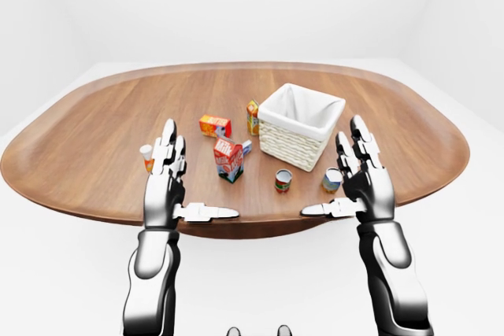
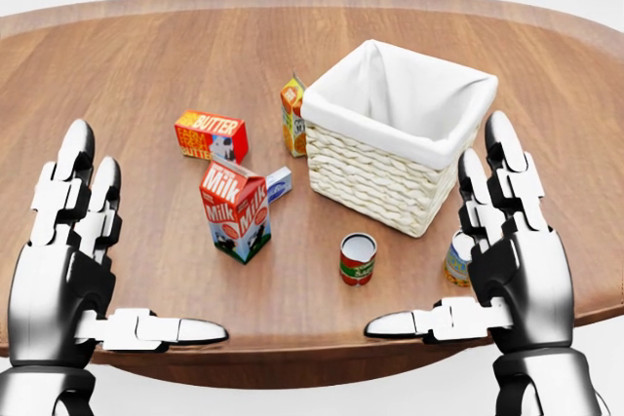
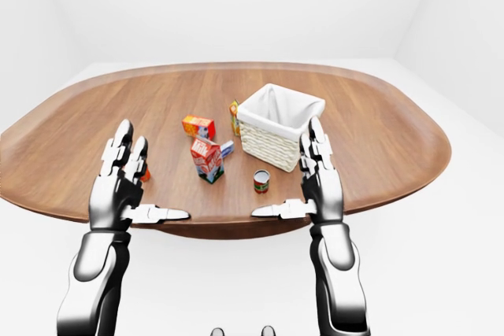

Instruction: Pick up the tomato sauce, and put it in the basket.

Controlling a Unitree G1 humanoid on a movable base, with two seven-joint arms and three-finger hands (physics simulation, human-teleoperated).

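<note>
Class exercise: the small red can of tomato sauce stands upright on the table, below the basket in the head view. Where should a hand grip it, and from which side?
Grip the tomato sauce can round its curved wall at mid-height. It stands upright, clear on every side. The open right hand is probably nearest, so come in from the view's right, fingers either side.
</note>
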